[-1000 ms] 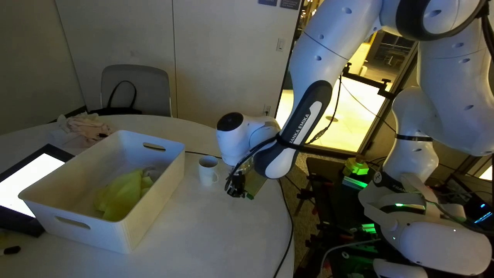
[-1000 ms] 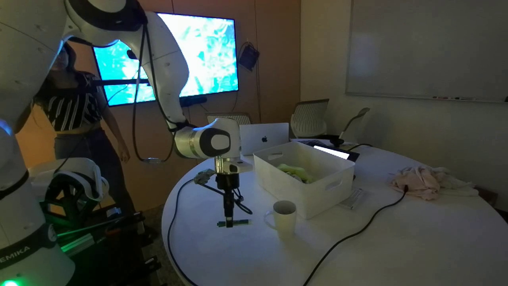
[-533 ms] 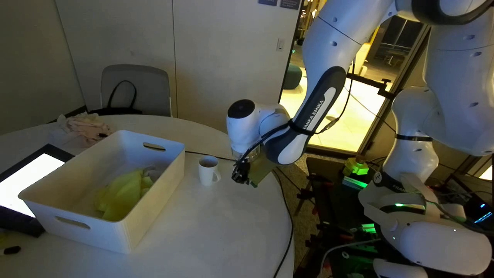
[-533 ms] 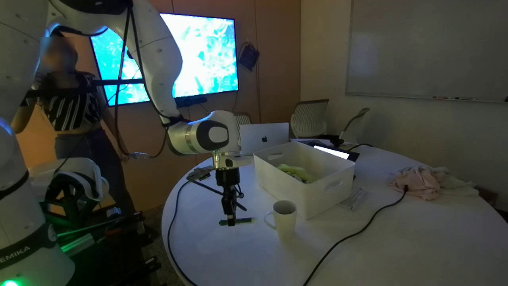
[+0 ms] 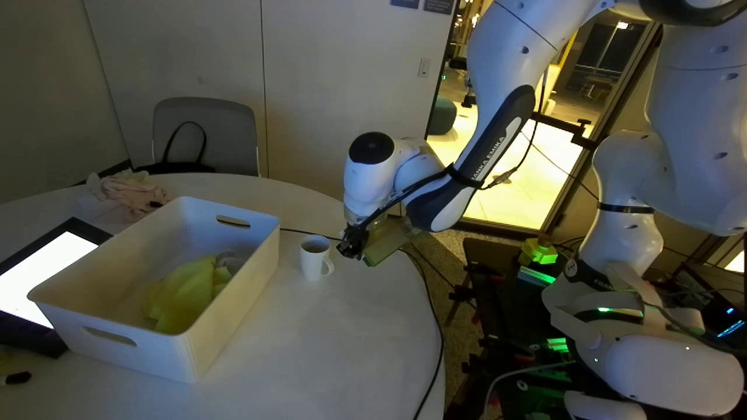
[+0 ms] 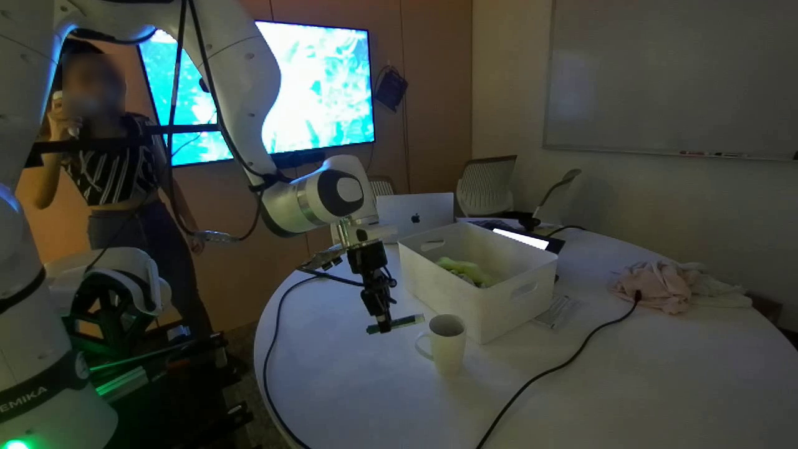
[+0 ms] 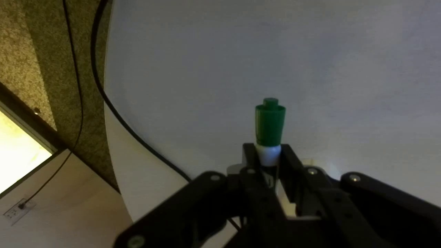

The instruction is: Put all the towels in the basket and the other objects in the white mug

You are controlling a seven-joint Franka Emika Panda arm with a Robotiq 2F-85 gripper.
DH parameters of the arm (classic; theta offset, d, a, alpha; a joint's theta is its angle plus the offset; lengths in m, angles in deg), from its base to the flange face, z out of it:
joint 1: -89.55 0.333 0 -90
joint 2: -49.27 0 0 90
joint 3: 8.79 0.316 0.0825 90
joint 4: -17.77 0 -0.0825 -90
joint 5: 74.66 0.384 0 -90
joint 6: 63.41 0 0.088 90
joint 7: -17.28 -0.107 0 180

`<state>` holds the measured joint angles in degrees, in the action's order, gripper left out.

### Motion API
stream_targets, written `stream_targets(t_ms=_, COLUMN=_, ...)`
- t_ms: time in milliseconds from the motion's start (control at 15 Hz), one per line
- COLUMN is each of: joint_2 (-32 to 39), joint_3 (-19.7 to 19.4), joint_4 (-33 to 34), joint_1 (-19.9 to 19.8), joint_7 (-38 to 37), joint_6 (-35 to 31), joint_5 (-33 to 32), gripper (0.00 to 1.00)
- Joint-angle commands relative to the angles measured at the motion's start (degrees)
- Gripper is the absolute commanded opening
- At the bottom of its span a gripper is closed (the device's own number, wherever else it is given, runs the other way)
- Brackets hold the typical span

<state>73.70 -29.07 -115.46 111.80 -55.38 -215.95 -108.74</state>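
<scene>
The jaws are clamped on one green-ended marker [image 7: 269, 137], nearly level, one end toward the single white mug [image 6: 449, 349], upright near it on the desk [image 5: 327, 361]; dropping it in probably needs tipping. One basket [image 5: 233, 307] holds at least one yellow towel [image 5: 182, 291]; the pinkish cloth heap [image 5: 132, 195] defies counting.
</scene>
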Motion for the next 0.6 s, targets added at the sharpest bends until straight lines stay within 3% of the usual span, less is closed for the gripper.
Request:
stream_targets(t_ms=0, joint_2=-1.92, joint_3=-0.78, joint_4=0.79, joint_1=0.58, joint_7=-8.79, joint_6=-0.77, joint_5=-8.35, gripper=0.05)
stream_targets(t_ms=467, joint_2=0.13, joint_3=3.70, joint_4=5.86, joint_1=-3.76, joint_7=-23.86, joint_6=-1.14, joint_5=-21.84, gripper=0.05)
stream_targets(t_ms=533, joint_2=1.14, joint_3=0.66, joint_4=6.35, joint_1=-0.84, joint_7=-24.35, joint_6=-2.46, joint_5=-21.09, gripper=0.05)
